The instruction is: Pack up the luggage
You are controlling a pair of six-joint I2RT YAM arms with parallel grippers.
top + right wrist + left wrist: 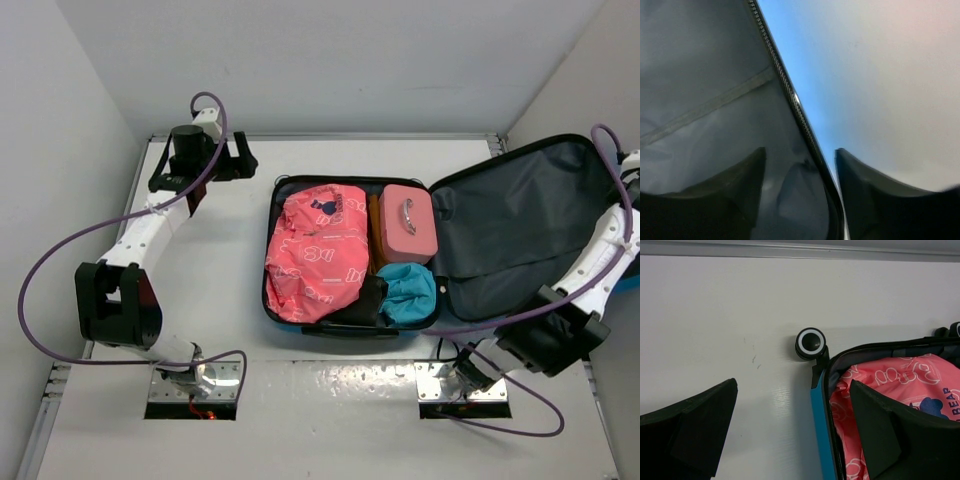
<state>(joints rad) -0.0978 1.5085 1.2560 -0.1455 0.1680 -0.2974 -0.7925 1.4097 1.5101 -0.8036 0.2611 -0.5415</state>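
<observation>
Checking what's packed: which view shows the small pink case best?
Top external: the pink case lies whole, handle up, in the luggage beside the pink garment. Neither wrist view shows it.

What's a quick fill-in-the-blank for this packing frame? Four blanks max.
1. In the top view, the luggage lies open with its lid on the ___ side.
2. The small pink case has a ___ on top.
3. The left gripper is ___, near a corner wheel, holding nothing.
4. The right gripper has a finger on each side of the lid's ___ edge.
Missing words: right; handle; open; zipper.
</observation>
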